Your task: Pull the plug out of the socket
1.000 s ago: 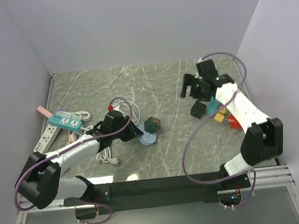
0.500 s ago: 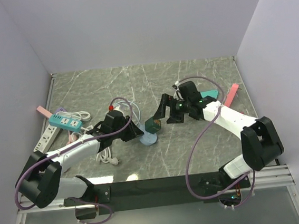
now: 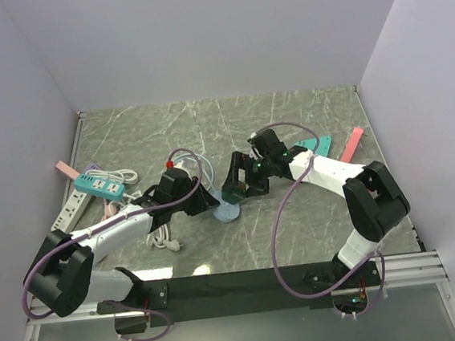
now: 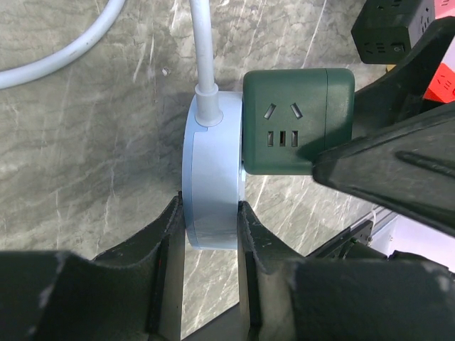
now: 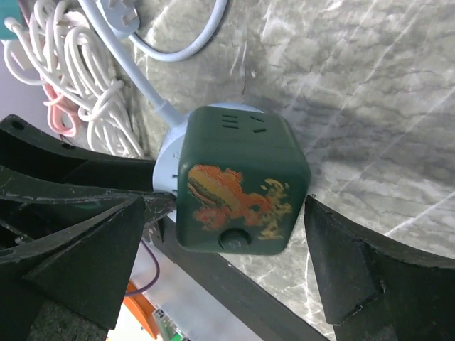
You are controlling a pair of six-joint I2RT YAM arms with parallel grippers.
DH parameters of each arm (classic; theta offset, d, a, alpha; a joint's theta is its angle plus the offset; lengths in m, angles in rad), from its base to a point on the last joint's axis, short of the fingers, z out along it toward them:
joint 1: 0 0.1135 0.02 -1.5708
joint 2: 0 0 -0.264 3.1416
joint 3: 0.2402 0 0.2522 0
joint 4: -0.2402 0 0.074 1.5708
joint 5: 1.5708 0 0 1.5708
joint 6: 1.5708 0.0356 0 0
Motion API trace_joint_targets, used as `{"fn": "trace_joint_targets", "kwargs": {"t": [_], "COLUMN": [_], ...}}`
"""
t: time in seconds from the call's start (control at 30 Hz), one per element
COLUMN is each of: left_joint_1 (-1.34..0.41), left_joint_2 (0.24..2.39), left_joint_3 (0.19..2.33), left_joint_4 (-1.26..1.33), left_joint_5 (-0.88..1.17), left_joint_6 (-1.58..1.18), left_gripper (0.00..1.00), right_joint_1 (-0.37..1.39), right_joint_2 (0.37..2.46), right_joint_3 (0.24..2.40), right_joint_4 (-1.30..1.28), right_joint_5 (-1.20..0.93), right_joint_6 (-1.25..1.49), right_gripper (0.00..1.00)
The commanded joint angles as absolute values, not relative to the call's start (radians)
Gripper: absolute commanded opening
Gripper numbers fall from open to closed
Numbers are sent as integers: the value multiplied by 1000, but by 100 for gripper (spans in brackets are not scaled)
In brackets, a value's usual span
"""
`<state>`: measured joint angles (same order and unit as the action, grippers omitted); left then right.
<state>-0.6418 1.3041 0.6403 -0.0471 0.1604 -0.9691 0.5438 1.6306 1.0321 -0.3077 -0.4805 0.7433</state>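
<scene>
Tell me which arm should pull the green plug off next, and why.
Right. The right hand, open, straddles the green plug, while the left hand is clamped on the blue socket, bracing it.

A robot lab test cell: plain lavender walls [image 3: 198, 36] box in a marble-patterned tabletop [image 3: 297, 228] strewn with power strips [image 3: 100, 185].

Teal power strip [image 3: 100, 185] lies beside white power strip [image 3: 67, 211].

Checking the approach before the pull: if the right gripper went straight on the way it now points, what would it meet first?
The green cube plug. It sits squarely between the right gripper's open fingers, seated on the round blue socket. How much gap remains is hard to judge from the wrist view.
</scene>
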Motion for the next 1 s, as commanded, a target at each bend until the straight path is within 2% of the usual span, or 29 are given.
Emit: {"fn": "trace_joint_targets", "kwargs": {"t": [0.0,0.1,0.2,0.23,0.3,0.33,0.4,0.43,0.47,0.5,0.53,0.67,0.73,0.8,0.83,0.9,0.93,0.97], "left_joint_1": [-650,-657,-660,-660,-660,-660,-660,-661,-661,-660,-661,-661,-660,-661,-661,-661,-661,-661], "left_joint_2": [1278,1284,1285,1285,1282,1282,1284,1285,1287,1295,1296,1321,1331,1345,1348,1361,1367,1379], "left_joint_3": [655,658,661,661,661,661,658,657,657,652,650,641,644,649,650,650,650,652], "left_joint_4": [52,58,54,52,51,52,49,46,46,46,49,64,69,75,81,87,86,90], "left_joint_5": [176,181,178,173,173,175,170,169,164,163,160,155,155,161,164,170,173,176], "left_joint_6": [-994,-996,-992,-991,-988,-986,-985,-985,-986,-988,-989,-994,-989,-986,-985,-980,-979,-979], "left_gripper": [1,1,1,1,1,1,1,4,26,37,54,65,65,60,51,39,22,13], "right_joint_1": [563,564,563,564,565,565,564,565,566,563,563,563,563,563,563,564,565,565], "right_joint_2": [1658,1692,1727,1732,1736,1736,1736,1735,1732,1729,1724,1717,1715,1712,1709,1704,1703,1701], "right_joint_3": [1089,1092,1089,1086,1077,1075,1074,1075,1074,1072,1072,1066,1065,1066,1065,1063,1060,1061], "right_joint_4": [-313,-285,-252,-224,-212,-203,-202,-201,-199,-199,-201,-193,-186,-184,-180,-155,-146,-141], "right_joint_5": [-456,-465,-527,-538,-545,-545,-557,-561,-566,-571,-575,-603,-612,-615,-617,-643,-653,-670], "right_joint_6": [747,758,764,773,779,781,776,770,767,764,762,762,765,769,773,787,793,799], "right_gripper": [99,88,66,51,31,12,0,0,0,0,0,0,0,0,0,0,0,0]}}
